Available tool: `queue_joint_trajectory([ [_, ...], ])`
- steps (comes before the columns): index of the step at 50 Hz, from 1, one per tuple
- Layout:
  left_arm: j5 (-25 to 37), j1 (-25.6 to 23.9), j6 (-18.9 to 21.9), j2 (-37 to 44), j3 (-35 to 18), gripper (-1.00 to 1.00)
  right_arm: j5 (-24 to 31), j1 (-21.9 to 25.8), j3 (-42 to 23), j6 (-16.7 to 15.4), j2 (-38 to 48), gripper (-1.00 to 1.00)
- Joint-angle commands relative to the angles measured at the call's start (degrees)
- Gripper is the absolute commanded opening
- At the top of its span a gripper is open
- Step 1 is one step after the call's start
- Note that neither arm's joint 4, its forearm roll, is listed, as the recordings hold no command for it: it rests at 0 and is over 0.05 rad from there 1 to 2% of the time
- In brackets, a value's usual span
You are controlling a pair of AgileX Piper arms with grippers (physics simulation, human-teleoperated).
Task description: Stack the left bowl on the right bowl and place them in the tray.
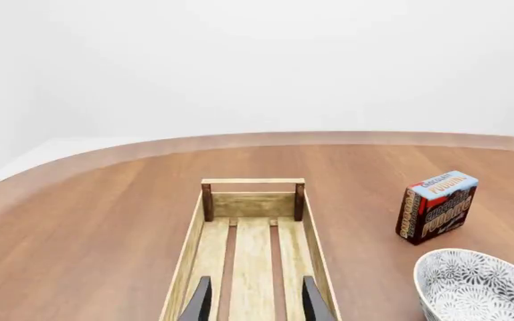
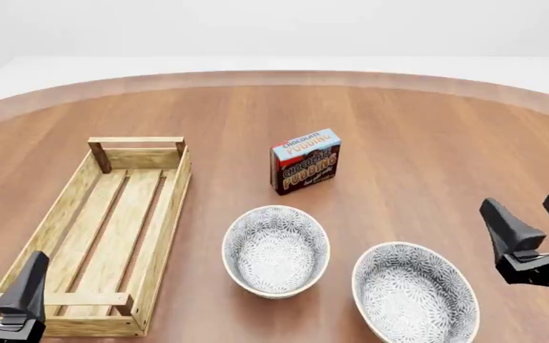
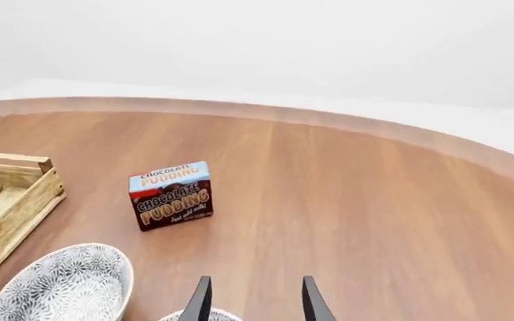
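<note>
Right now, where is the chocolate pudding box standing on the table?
In the front view the chocolate pudding box stands upright near mid-table, right of the tray and just beyond the left bowl.

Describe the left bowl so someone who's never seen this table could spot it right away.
Start at the long wooden tray on the table's left. Just to its right sits the left bowl, nearer than the pudding box. Its twin, the right bowl, lies farther from the tray.

The left bowl (image 2: 276,250) and the right bowl (image 2: 416,293), both white with grey floral patterning, sit upright and apart on the table; left of them lies the long light-wood slatted tray (image 2: 55,218), holding nothing
</note>
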Motion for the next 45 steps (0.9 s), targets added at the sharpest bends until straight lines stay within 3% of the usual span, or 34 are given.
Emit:
queue_joint_trajectory([
  [1,0.0,0.0,0.0,0.0,0.0,1.0,5.9,7.7,-16.2,0.6,20.1,1.0],
  [5,0.0,0.0,0.0,0.0,0.0,1.0,9.1,11.2,-21.7,1.8,26.5,1.0],
  [10,0.0,0.0,0.0,0.0,0.0,1.0,12.0,12.4,-26.8,1.0,31.9,1.0],
  [12,0.0,0.0,0.0,0.0,0.0,1.0,13.3,13.9,-29.0,2.4,34.2,1.0],
  [14,0.0,0.0,0.0,0.0,0.0,1.0,14.2,14.3,-30.7,0.9,35.9,1.0],
  [17,0.0,0.0,0.0,0.0,0.0,1.0,15.9,16.8,-33.7,1.1,39.4,1.0],
  [22,0.0,0.0,0.0,0.0,0.0,1.0,17.4,20.2,-36.1,1.5,43.8,1.0],
  [28,0.0,0.0,0.0,0.0,0.0,1.0,18.7,23.6,-38.9,4.3,49.4,1.0],
  [45,0.0,0.0,0.0,0.0,0.0,1.0,20.9,26.1,-42.9,3.0,58.5,1.0],
])
